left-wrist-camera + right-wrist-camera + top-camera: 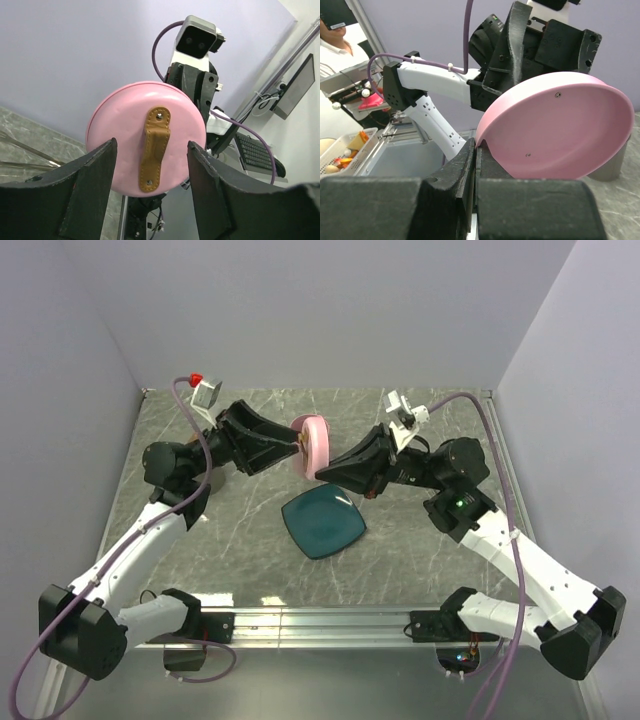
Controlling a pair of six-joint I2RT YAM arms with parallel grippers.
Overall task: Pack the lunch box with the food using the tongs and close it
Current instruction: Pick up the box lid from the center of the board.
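Your right gripper (476, 150) is clamped on the rim of the pink lunch box's lid, which stands on edge in the air between the two arms, just beyond the teal plate (323, 522) in the top view. Your left gripper (152, 145) has its jaws apart, one finger on either side of the face that carries the brown strap (156, 125). You cannot tell whether the pads touch. The shell looks like light, stiff, glossy plastic, likely to slip or pivot under a single pinch, so take hold across the rim rather than on the domed face.
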